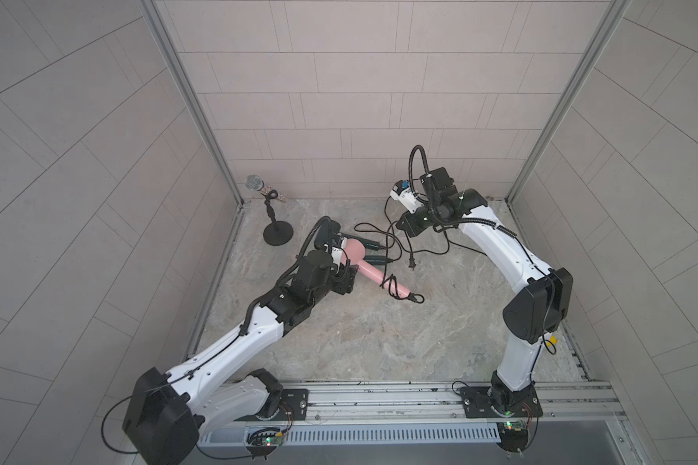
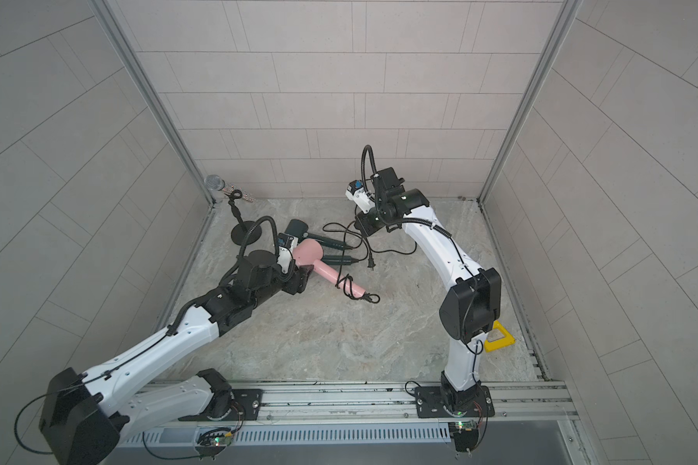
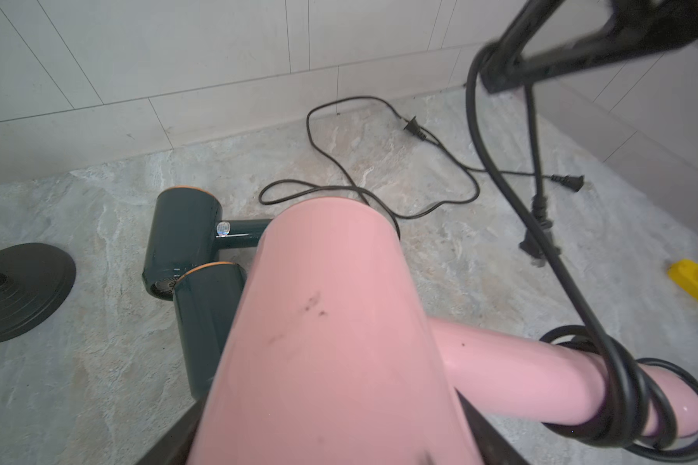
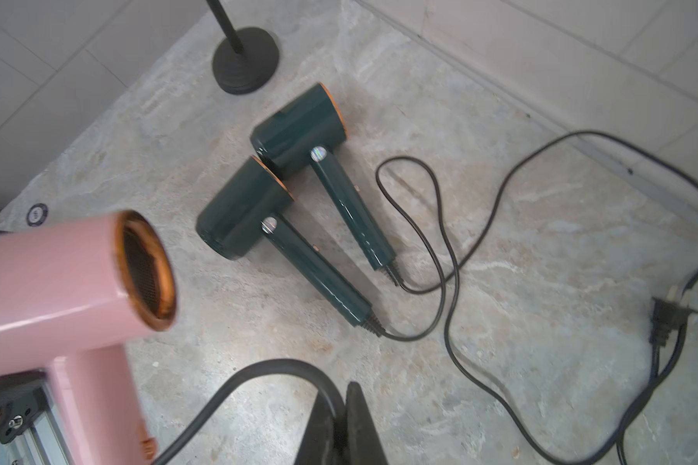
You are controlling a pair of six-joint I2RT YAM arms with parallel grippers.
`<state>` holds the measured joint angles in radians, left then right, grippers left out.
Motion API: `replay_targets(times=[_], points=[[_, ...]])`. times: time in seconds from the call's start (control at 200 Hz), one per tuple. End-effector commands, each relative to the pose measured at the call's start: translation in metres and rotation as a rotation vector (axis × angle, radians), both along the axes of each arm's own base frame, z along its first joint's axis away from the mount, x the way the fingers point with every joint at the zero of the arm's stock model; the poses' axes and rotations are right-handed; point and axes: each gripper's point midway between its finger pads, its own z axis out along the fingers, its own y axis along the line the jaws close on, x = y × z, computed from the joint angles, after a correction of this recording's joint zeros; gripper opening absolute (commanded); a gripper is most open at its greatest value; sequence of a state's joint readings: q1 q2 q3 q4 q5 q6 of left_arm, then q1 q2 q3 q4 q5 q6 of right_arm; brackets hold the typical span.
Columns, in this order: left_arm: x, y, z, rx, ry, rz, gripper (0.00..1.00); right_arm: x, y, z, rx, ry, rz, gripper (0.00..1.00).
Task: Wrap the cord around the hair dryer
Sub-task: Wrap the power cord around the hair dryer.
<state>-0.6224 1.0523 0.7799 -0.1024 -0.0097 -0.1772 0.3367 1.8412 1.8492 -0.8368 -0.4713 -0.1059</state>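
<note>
In both top views the pink hair dryer is on the left half of the counter, nearer the far edge than the near one. Its handle slants toward the counter's middle. The left hand is at the barrel end. The cord loops round the handle near its tip, then rises to the right hand, which hangs above the counter close to the far edge. A plug dangles below that hand. Two green hair dryers lie just behind the pink one, and a microphone stand is in the far left corner. In a top view a yellow piece shows by the right edge.

In the left wrist view the pink hair dryer fills the middle. Dark fingers sit on either side of its barrel, so the left hand is clamped on it. Several turns of cord wrap the handle, and one strand runs up from them to the blurred right hand.

In the right wrist view the right hand has its jaws together, pinching the cord between them. The pink hair dryer points its open nozzle toward the green hair dryers, whose thin cords lie loose on the counter.
</note>
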Motion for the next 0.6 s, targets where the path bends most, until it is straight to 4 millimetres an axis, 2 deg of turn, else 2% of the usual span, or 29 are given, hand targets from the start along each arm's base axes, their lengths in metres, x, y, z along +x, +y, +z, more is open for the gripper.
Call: replay_targets(times=[0.0,0.055,0.155,0.295,0.49,0.595], points=[[-0.013,-0.016,0.028,-0.192,-0.022,-0.113,0.0,0.026,-0.023,-0.009,0.035,-0.052,-0.062,0.0],[-0.011,-0.018,0.039,-0.291,-0.028,-0.12,0.0,0.024,-0.026,-0.023,0.054,-0.034,-0.064,0.0],[-0.005,-0.022,0.058,-0.467,-0.054,-0.126,0.0,0.015,-0.02,-0.043,0.1,0.003,-0.031,0.0],[0.005,-0.024,0.08,-0.686,-0.116,-0.124,0.0,0.005,-0.006,-0.056,0.222,0.005,-0.003,0.0],[0.019,-0.028,0.1,-0.847,-0.165,-0.124,0.0,-0.009,0.007,-0.068,0.395,0.012,-0.017,0.0],[0.03,-0.026,0.097,-0.847,-0.183,-0.078,0.0,-0.015,0.013,-0.072,0.457,-0.006,-0.04,0.0]])
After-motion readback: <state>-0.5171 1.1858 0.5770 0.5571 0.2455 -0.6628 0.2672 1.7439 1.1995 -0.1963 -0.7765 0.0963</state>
